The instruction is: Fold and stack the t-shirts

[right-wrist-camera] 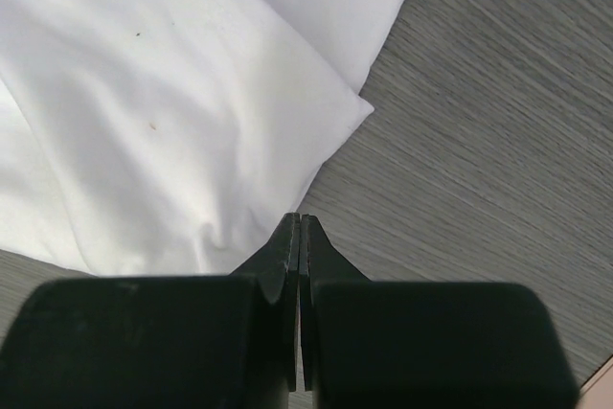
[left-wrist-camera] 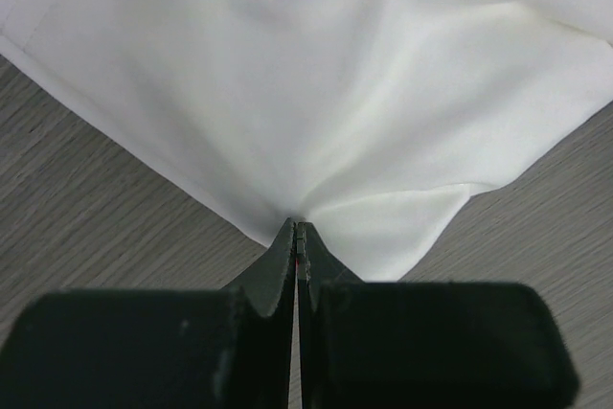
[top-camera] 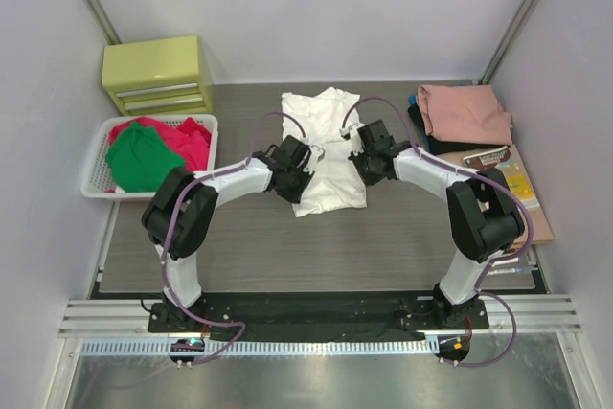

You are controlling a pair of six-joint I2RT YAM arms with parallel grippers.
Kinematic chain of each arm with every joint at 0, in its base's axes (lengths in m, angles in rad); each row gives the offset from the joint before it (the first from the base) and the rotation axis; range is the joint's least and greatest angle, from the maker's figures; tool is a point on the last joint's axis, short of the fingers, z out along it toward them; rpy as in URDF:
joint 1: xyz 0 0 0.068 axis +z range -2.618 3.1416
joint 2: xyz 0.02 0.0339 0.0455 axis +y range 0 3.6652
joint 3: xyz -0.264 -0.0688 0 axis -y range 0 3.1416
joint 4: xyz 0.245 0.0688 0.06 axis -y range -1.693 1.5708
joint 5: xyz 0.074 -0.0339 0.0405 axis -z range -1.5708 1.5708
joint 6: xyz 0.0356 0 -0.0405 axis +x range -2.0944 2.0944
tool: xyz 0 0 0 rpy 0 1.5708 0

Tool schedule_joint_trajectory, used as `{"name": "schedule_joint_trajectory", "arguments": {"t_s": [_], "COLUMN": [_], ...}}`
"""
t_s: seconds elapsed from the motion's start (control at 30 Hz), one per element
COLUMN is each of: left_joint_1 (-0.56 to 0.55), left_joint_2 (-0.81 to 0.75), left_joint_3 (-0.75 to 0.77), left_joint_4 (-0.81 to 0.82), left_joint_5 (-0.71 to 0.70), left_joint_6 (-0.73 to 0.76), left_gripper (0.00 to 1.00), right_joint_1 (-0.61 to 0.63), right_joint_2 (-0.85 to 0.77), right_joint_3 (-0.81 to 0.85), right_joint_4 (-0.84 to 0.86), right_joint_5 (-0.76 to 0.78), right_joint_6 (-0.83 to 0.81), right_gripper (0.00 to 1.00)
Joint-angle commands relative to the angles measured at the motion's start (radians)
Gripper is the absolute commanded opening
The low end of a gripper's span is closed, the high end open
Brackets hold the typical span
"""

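pinching white t-shirt (top-camera: 327,194), both grippers (left-wrist-camera: 298,227) (right-wrist-camera: 300,220)

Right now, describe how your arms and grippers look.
The left arm and right arm have white links and black joints, each trailed by a looping purple cable. The left gripper and right gripper are matte black, tapering to thin tips.

Grey table (top-camera: 383,237), white t-shirt (top-camera: 326,155), white basket (top-camera: 96,162)

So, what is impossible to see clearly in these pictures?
- Left wrist view: the white t-shirt, cut off by the edges.
- Right wrist view: whether the right claw pinches cloth; its tips cover the contact.
- Top view: the black t-shirt, mostly under the salmon-pink t-shirt.
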Motion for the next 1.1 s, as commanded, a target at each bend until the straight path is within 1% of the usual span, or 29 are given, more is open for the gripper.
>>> {"name": "schedule_joint_trajectory", "arguments": {"t_s": [0.0, 0.2, 0.33, 0.47, 0.57, 0.77, 0.87, 1.07], "left_joint_1": [0.012, 0.021, 0.030, 0.031, 0.029, 0.020, 0.003, -0.006], "left_joint_2": [-0.073, -0.102, -0.125, -0.188, -0.213, -0.153, -0.101, -0.023], "left_joint_3": [-0.008, -0.063, -0.067, -0.050, -0.033, 0.015, 0.044, 0.050], "left_joint_4": [-0.046, -0.053, -0.040, -0.005, -0.002, -0.016, -0.031, -0.036], "left_joint_5": [0.009, -0.029, -0.032, 0.008, 0.006, 0.005, 0.016, 0.069], "left_joint_6": [0.024, 0.048, 0.044, 0.044, 0.051, 0.033, 0.030, -0.014], "left_gripper": [0.00, 0.00, 0.00, 0.00, 0.00, 0.00, 0.00, 0.00], "right_joint_1": [0.014, 0.021, 0.024, 0.062, 0.097, 0.166, 0.169, 0.168], "right_joint_2": [-0.038, -0.096, -0.124, -0.130, -0.119, -0.049, -0.012, 0.076], "right_joint_3": [0.017, -0.023, -0.033, -0.041, -0.041, -0.018, 0.005, 0.036], "right_joint_4": [0.023, 0.023, 0.026, 0.054, 0.051, 0.055, 0.057, 0.058], "right_joint_5": [-0.010, -0.008, -0.001, 0.069, 0.058, 0.059, 0.052, 0.029], "right_joint_6": [0.020, 0.017, 0.012, -0.034, -0.040, -0.025, -0.023, -0.011], "right_gripper": [0.01, 0.01, 0.01, 0.01, 0.01, 0.01, 0.01, 0.01]}}
